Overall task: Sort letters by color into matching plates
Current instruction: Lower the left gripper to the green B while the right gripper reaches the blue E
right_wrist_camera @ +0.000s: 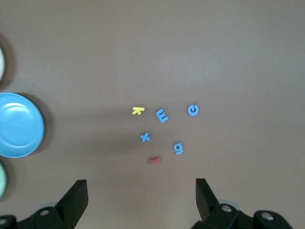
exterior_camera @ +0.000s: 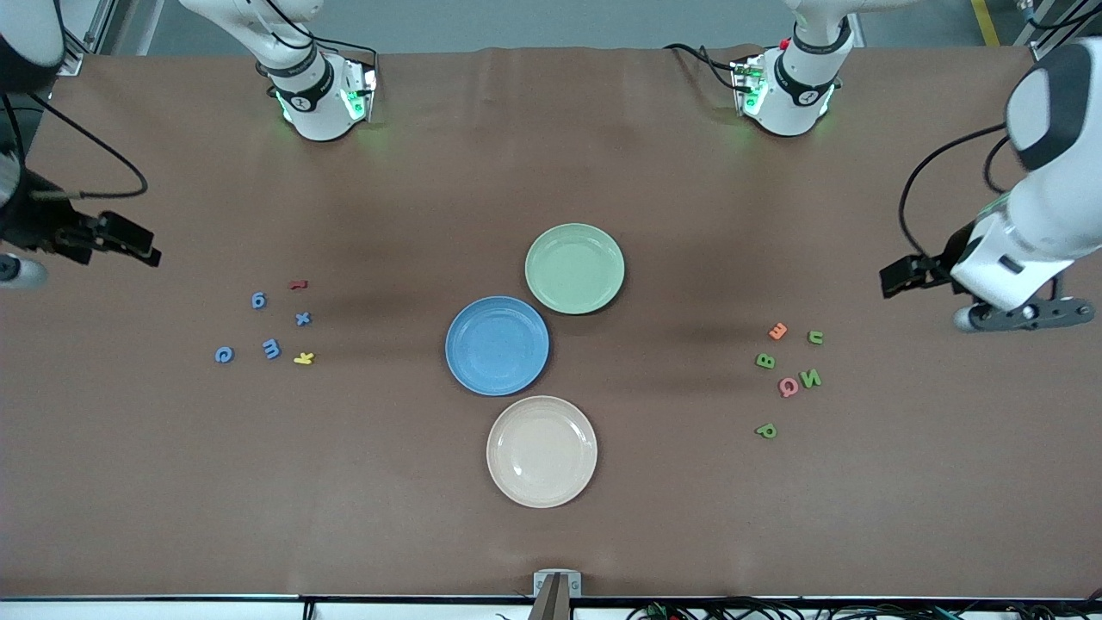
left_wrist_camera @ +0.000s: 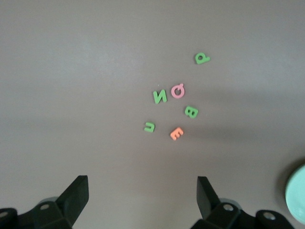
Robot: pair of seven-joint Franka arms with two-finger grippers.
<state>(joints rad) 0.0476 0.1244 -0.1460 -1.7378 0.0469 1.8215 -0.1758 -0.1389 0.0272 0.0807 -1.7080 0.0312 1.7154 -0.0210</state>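
Scattered letters (exterior_camera: 271, 348) flanking three plates (exterior_camera: 497, 345)

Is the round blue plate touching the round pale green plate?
No. In the front view the blue plate and pale green plate rims have a narrow gap between them.

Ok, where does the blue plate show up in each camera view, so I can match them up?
Front view: the blue plate sits mid-table, close to the green plate and nearer the camera than it, with the beige plate nearer still.
Left wrist view: not in it; only a sliver of the green plate shows at the edge.
Right wrist view: at the picture's edge, partly cut off.
Shared landmark: the green plate, also an edge sliver in the right wrist view.
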